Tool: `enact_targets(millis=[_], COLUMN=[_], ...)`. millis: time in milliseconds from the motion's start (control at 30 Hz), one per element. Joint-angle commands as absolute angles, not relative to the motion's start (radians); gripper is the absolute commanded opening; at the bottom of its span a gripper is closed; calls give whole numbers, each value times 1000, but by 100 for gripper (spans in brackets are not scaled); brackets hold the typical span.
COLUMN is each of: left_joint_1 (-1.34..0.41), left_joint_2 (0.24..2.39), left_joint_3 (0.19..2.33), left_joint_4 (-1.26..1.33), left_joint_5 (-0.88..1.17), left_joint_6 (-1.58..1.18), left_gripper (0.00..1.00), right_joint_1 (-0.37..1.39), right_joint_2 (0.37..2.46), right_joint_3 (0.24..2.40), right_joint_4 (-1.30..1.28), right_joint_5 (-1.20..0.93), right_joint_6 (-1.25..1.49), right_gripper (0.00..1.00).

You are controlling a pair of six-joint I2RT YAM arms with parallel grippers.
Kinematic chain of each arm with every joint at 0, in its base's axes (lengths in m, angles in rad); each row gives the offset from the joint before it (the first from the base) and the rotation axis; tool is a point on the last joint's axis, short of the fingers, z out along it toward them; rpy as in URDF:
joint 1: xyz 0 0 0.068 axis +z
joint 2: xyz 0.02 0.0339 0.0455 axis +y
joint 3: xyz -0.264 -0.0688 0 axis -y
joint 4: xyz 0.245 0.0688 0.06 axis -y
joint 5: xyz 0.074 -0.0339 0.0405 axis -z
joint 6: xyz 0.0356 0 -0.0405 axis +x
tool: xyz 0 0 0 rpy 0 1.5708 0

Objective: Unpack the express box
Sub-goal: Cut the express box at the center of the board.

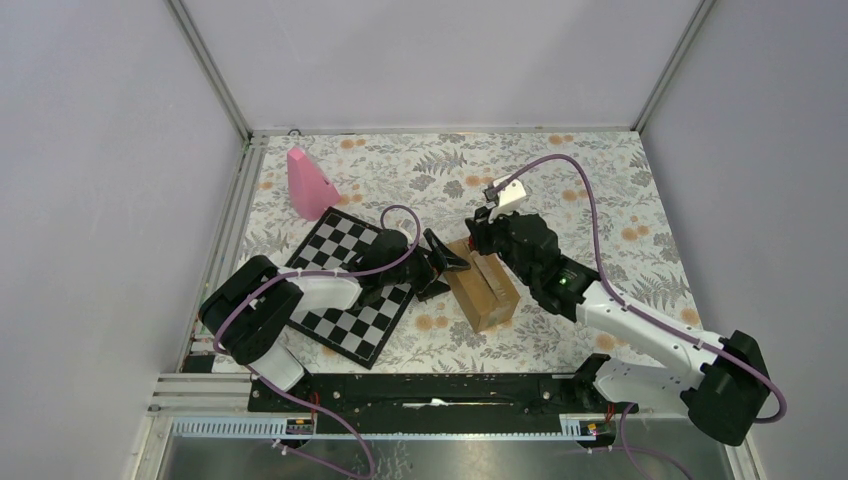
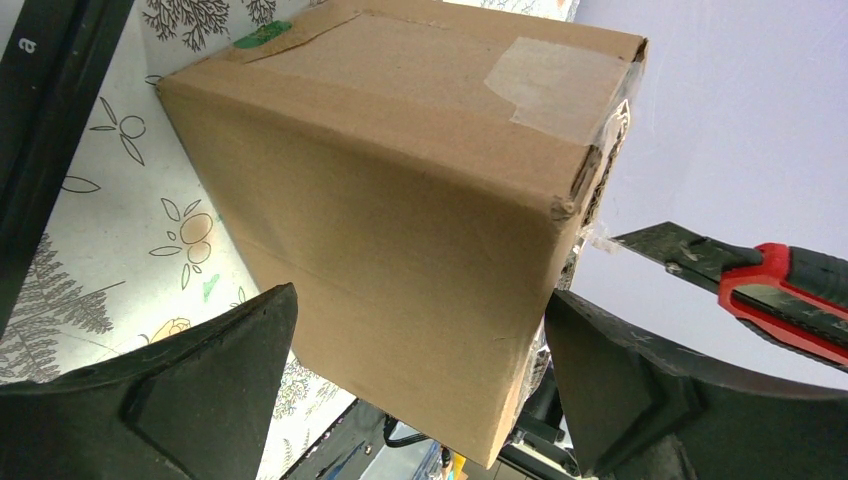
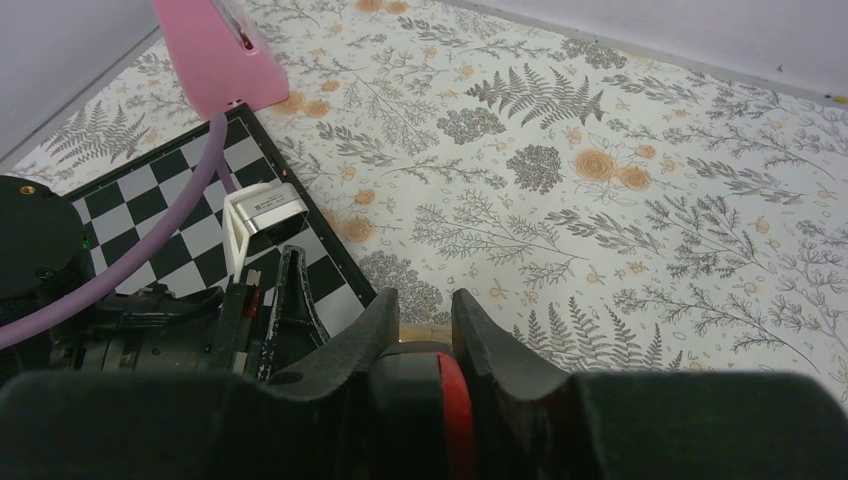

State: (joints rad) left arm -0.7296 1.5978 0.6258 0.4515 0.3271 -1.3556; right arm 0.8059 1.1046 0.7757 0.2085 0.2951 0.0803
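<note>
Near the middle of the table [image 1: 600, 180], on a cloth printed with ferns and orange flowers, lies the express box [image 1: 483, 290], a small brown carton, close to the right edge of the chessboard [image 1: 345, 290] and between the two arms. The left gripper [image 1: 443, 272] reaches it from the chessboard side. In the left wrist view its two black fingers [image 2: 200, 400] stand wide, one on each side of the carton, but the gripper is fully open, so it is not clamped on the box. On the top face of the box I see a piece of clear tape [image 2: 560, 85] folded over one edge, and a tiny green mark [image 2: 262, 37] at the far corner, too small to read. The only writing I can read is a white letter "a" on a black strip [image 2: 40, 110] at the left edge of that view. The right gripper [image 1: 487, 232] hangs over the far end of the box, and its fingers [image 3: 365, 330] are closed on a utility knife [image 2: 775, 290] with a red and black handle; the red part shows between them in the right wrist view. The dark blade [image 2: 660, 245] points at the taped edge of the box, very near to it; I cannot tell if it touches. A pink cone-like object [image 1: 308, 185] stands well apart, behind the far corner of the chessboard.
</note>
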Motion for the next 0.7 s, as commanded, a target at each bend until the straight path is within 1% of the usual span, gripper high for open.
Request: enact_targets(millis=[0,233,500,667], left_joint_1=[-718,-718,-718,-717], left_joint_2=[1636,1635,1635,1638], left_joint_3=[604,604,606,604], left_joint_4=[295,293,290,295], left_joint_5=[192,192,194,196], left_joint_6=[-1328,-1328,-1325,-1327], left_gripper=[99,99,99,99], right_joint_1=[818,818,817,818], right_joint_2=[1052,1045,1041,1050], right_joint_3=[781,807,725,712], right_joint_4=[253,242,274,290], right_joint_5=[318,311,307,312], right_joint_6=[87,74,103,95], right_gripper=[0,0,0,0])
